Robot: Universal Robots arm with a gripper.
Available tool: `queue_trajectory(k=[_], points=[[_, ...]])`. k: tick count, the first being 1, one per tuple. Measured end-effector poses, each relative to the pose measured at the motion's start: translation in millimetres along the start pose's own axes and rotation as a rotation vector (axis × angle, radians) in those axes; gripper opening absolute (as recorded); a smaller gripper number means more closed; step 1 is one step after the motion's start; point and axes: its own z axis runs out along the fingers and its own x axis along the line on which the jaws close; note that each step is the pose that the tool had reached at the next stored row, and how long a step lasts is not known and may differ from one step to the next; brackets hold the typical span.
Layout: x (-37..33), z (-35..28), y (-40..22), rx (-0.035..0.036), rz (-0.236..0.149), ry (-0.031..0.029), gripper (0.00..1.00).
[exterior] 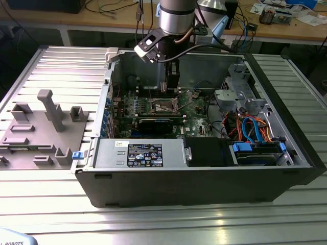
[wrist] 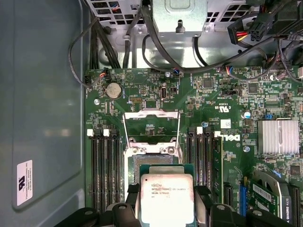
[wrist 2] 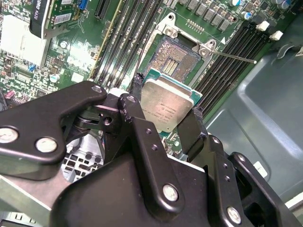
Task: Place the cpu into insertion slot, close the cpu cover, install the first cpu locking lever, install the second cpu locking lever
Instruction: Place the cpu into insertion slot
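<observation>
The gripper [wrist: 166, 197] gripped the cpu [wrist 2: 166, 105] by its edges just above the bare slot [wrist 2: 177, 55], the cover [wrist: 152, 113] standing open beside the slot; nothing was seated or locked yet.

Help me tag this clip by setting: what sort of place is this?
Probably a robotics lab or electronics workshop: an open computer case sits on a ribbed metal table, the gripper holds the cpu near the insertion slot, and a cluttered wooden workbench stands behind.
</observation>
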Motion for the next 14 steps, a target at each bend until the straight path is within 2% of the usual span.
queue_trajectory(k=[9,11,14], points=[[0.0,2.6,0.0,0.0000,0.000,-0.0001,0.54],[-0.1,10.5,-0.2,0.0000,0.000,0.0000,0.54],[-0.1,10.8,-0.2,0.0000,0.000,0.0000,0.54]])
